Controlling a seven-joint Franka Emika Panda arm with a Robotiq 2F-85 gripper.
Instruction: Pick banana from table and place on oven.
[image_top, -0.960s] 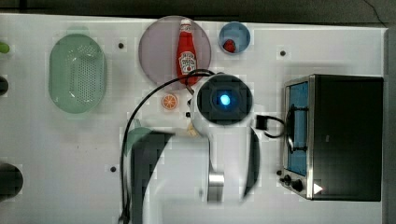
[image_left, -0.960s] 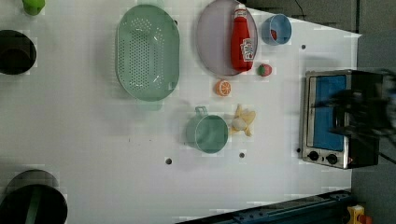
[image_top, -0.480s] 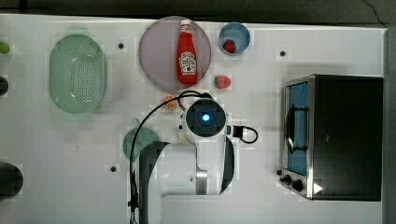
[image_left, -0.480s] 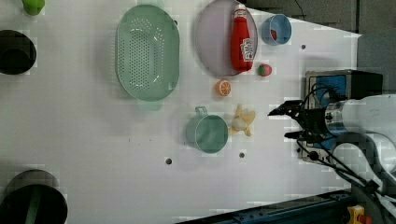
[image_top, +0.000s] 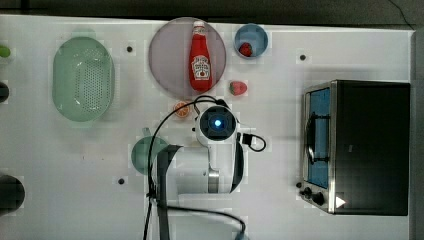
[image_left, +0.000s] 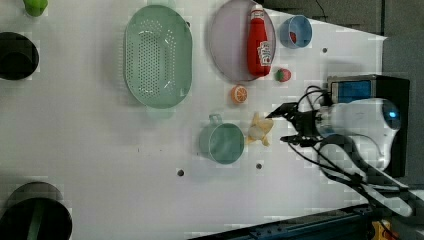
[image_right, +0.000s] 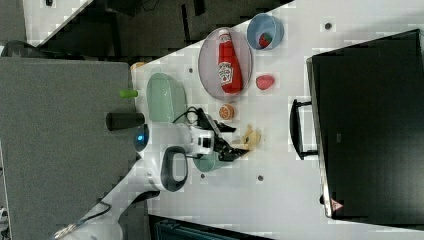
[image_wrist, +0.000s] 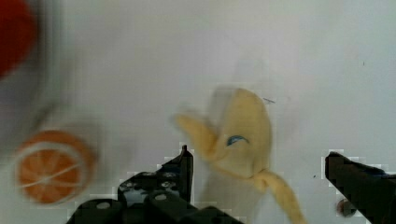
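Since a second ago the white arm has come down toward the table (image_top: 350, 45), and the gripper (image_left: 286, 125) now hangs above the banana (image_left: 260, 131); nothing else has shifted.

By size: the table is a broad white flat top dotted with small dark holes. The oven (image_top: 372, 147) is a box with a matte black top, a silver front frame, a blue-tinted glass door, a curved handle and black knobs, with a small white triangle mark at one corner of its top. A pale green oval colander (image_top: 82, 79), finely perforated, lies at the top view's left. A round greyish plate (image_top: 167, 60) carries a red ketchup bottle (image_top: 201, 62) with a white cap; its label is too small to read. A green mug (image_left: 222, 142) stands just beside the banana, apart from a blue bowl (image_top: 251, 40) holding a strawberry.

The banana lies on the table, cream-yellow, peel flaps splayed, a small blue mark on it in the wrist view. An orange slice (image_wrist: 49, 168) lies near it.

The black fingers (image_wrist: 180, 170) stand spread wide above the banana, holding nothing.
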